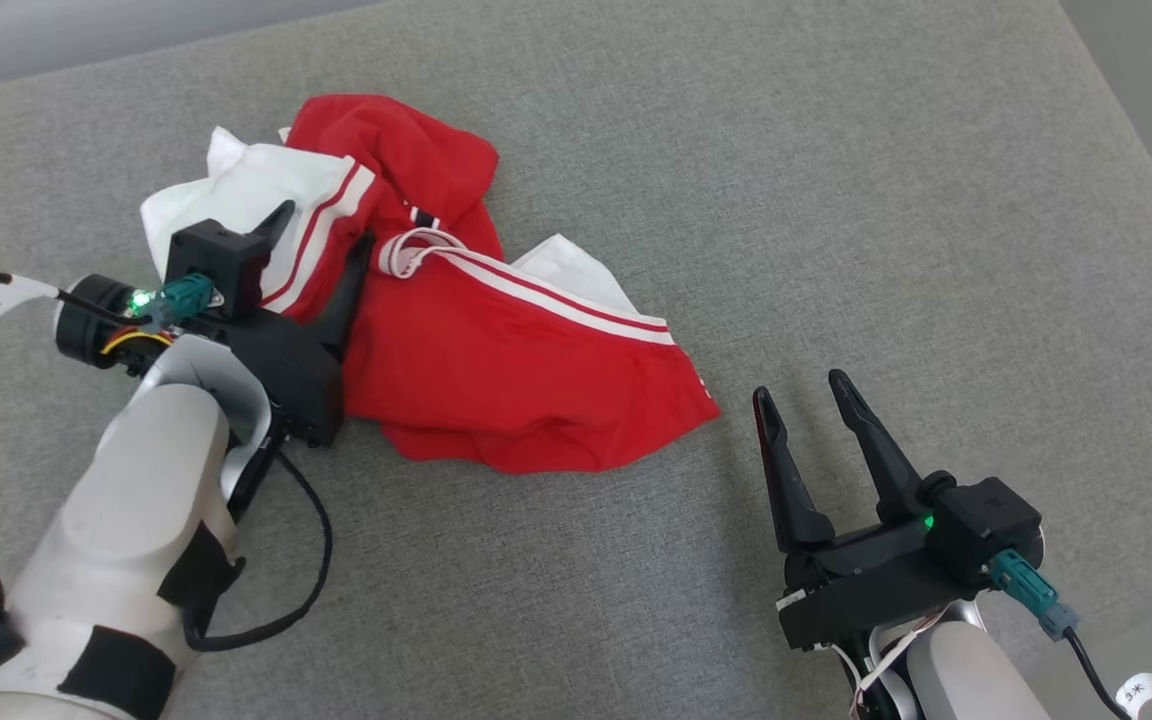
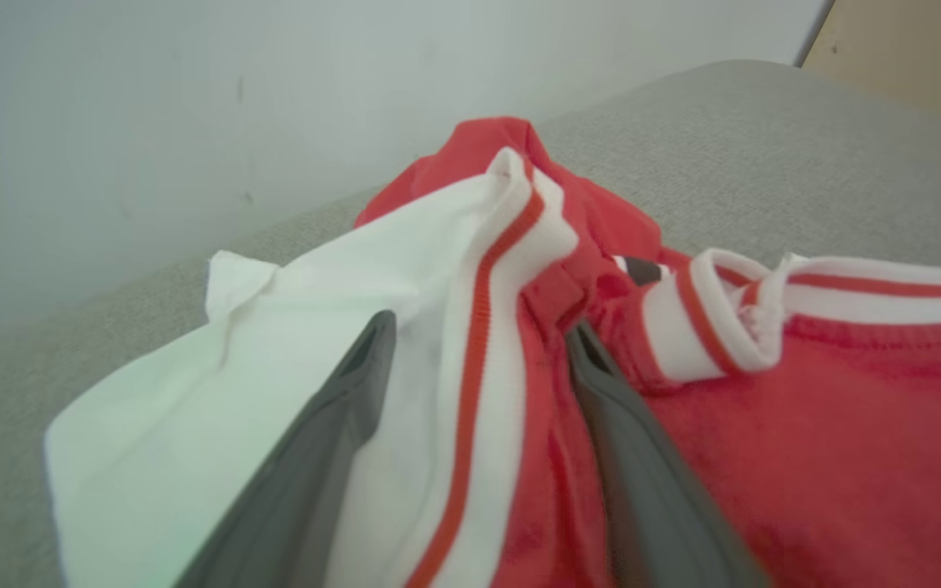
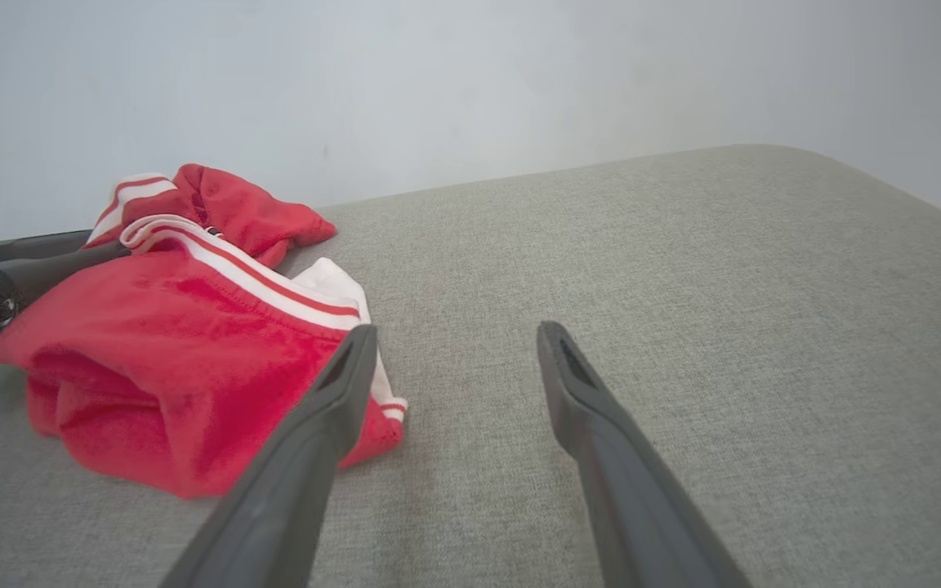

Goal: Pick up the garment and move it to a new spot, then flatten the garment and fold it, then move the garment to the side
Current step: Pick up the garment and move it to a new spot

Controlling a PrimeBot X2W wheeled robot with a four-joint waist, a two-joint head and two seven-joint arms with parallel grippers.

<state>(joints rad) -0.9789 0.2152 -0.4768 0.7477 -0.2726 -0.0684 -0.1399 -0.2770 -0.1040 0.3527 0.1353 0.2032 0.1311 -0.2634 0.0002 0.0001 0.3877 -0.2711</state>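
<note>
Red/wht garment (image 1: 526,380) crumpled, L end effector (image 1: 327,222) spread astride fold.

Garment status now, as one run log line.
garment: crumpled on grey surface | left gripper: open, astride garment | right gripper: open, apart

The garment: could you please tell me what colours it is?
The garment is red with white panels and red-and-white striped trim; the head view shows it best.
</note>
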